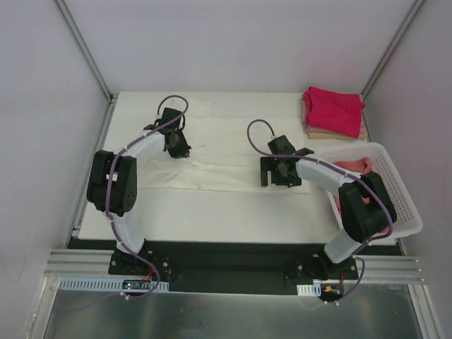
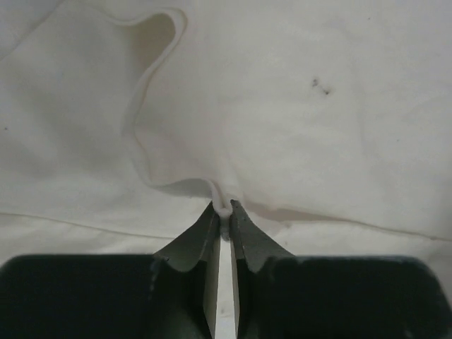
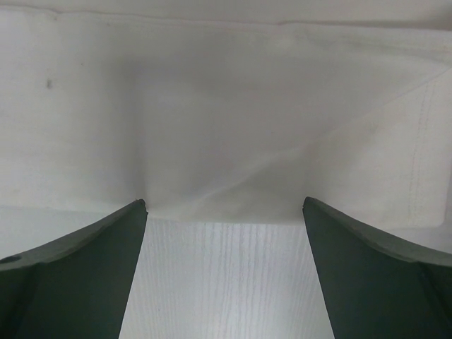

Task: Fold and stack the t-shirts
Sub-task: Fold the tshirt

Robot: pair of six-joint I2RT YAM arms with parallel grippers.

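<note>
A large cream t-shirt (image 1: 219,152) lies spread across the middle of the table. My left gripper (image 1: 180,150) is shut on a pinch of its edge, seen in the left wrist view (image 2: 223,209) with the cloth (image 2: 282,127) rumpled beyond it. My right gripper (image 1: 279,176) is open and empty at the shirt's near hem; in the right wrist view (image 3: 224,212) the hem (image 3: 226,191) lies just past the fingertips. A folded magenta-red t-shirt (image 1: 333,109) sits on a tan one (image 1: 332,131) at the back right. A salmon-pink t-shirt (image 1: 353,167) lies in the basket.
A white slotted plastic basket (image 1: 399,198) stands at the right edge, beside my right arm. White walls and metal frame posts (image 1: 85,49) enclose the table. The table's near edge (image 1: 233,242) runs in front of the arm bases.
</note>
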